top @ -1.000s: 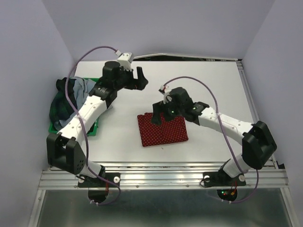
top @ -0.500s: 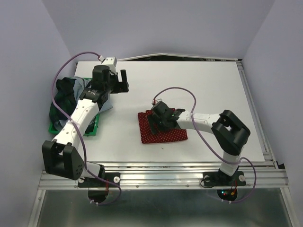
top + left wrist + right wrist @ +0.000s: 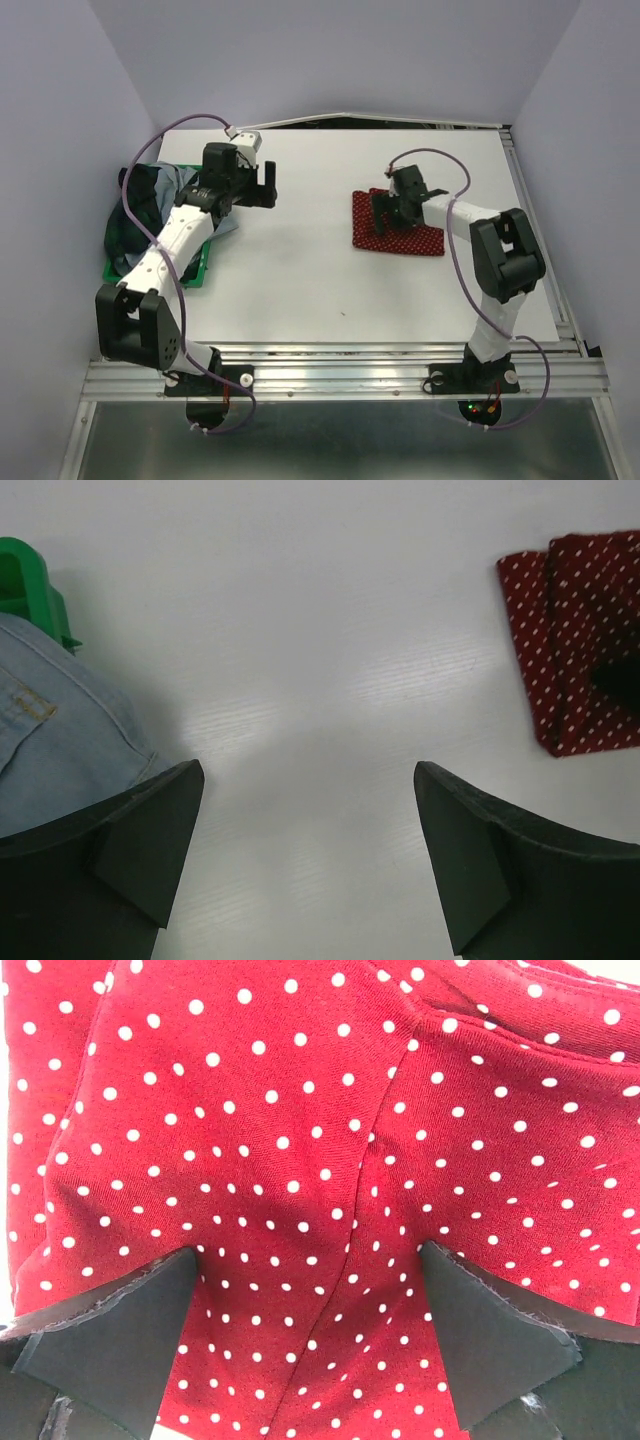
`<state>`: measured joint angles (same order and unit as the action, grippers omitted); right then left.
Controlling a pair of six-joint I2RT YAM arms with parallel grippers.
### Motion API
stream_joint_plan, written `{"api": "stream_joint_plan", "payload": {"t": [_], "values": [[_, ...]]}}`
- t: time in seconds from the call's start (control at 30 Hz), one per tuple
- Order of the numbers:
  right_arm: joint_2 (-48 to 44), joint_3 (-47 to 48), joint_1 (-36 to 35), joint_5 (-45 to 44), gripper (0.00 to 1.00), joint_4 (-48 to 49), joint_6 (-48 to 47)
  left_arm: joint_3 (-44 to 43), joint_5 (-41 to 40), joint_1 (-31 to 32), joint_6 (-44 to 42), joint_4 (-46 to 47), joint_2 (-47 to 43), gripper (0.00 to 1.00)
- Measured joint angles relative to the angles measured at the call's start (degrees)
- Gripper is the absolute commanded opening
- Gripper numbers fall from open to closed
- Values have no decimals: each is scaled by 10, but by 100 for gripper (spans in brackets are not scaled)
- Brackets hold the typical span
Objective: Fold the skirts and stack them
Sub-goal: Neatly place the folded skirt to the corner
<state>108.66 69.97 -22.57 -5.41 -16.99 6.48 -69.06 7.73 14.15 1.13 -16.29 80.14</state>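
The dark red dotted skirt lies folded into a small rectangle on the table, right of centre. My right gripper is open and pressed down flat on it; in the right wrist view the gripper has red cloth spread flat between its wide-apart fingers. The green plaid skirt and the pale grey-blue skirt lie heaped in the green tray at the left. My left gripper is open and empty over bare table, just right of the heap; the left wrist view shows grey-blue cloth beside it.
The green tray's corner shows at the left of the left wrist view and the red skirt's folded edge at its right. The table's right edge rail runs close to the right arm.
My right gripper has slid the folded red skirt from the table's middle toward the right and back. My left gripper has shifted only slightly near the heap.
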Motion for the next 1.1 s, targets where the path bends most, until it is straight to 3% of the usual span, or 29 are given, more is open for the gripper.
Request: {"api": "stream_joint_plan", "payload": {"t": [0.17,0.4,0.57,0.9,1.1], "values": [[26,43,106,55,100,-27,-91,-11,43,0,-21,-20,34,99],[142,223,197,122,100,-98,-218,-71,108,0,-37,-48,73,98],[231,356,247,148,100,-105,-246,-87,135,0,-43,-56,81,99],[322,504,282,160,100,-120,-260,-87,148,0,-53,-77,94,99],[331,529,285,160,100,-135,-263,-87,148,0,-63,-80,103,99]]}}
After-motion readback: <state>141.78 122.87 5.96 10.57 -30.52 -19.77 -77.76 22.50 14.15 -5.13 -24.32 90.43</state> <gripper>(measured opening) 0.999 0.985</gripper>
